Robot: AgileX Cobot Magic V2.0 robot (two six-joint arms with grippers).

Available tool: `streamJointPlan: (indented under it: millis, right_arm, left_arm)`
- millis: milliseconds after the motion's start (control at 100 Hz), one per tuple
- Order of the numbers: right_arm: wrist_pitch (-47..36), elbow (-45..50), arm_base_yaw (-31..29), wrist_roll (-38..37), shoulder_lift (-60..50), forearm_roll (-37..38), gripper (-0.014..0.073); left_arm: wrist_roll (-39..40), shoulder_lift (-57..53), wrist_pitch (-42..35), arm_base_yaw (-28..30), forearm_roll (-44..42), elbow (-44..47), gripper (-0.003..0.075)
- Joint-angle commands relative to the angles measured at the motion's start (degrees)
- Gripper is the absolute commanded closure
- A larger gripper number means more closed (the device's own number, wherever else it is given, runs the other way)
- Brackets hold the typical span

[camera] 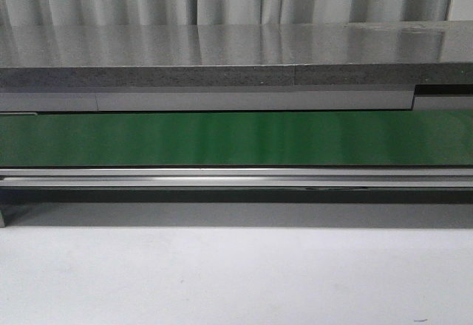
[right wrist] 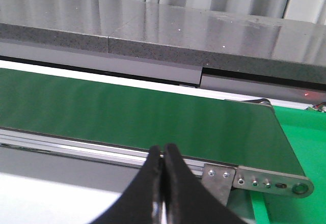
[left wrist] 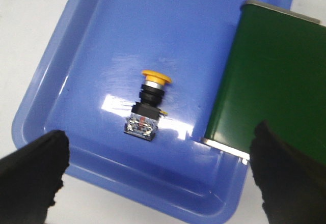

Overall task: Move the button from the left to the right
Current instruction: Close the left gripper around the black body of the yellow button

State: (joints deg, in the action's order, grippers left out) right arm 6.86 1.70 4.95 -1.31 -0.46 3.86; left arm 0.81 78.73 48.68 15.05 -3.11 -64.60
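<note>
The button (left wrist: 146, 104), with a yellow-orange mushroom cap and a black body, lies on its side in a blue tray (left wrist: 91, 40) in the left wrist view. My left gripper (left wrist: 158, 170) is open and empty above the tray's near rim, its black fingers (left wrist: 33, 175) wide apart on either side, and the button lies a little beyond the gap. My right gripper (right wrist: 163, 152) is shut and empty in front of the green conveyor belt (right wrist: 127, 117). No gripper and no button show in the front view.
The green belt (camera: 236, 139) runs across the front view, with a metal rail (camera: 236, 177) in front and a grey stone counter (camera: 222, 52) behind. The belt's end (left wrist: 270, 76) overhangs the tray. A bracket with screws (right wrist: 265, 180) ends the belt beside a green surface (right wrist: 305, 142).
</note>
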Motion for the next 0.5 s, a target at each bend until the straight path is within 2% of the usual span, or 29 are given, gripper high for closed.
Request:
streamJointPlan:
  millis: [0, 250, 490]
  right_arm:
    - [-4.5, -0.01, 0.06, 0.11, -0.95, 0.25, 0.0662]
    - [-4.5, -0.01, 0.06, 0.11, -0.95, 0.25, 0.0662]
    - [-4.5, -0.01, 0.06, 0.11, -0.95, 0.25, 0.0662]
  left_arm:
    - [-0.1, 3.59, -3.18, 1.13, 0.52, -3.85, 0.0055]
    - [-0.1, 14.03, -7.1, 1.55, 0.65, -5.1, 0.0055]
    - [-0.1, 19.62, -9.09, 1.55, 0.65, -5.1, 0.0055]
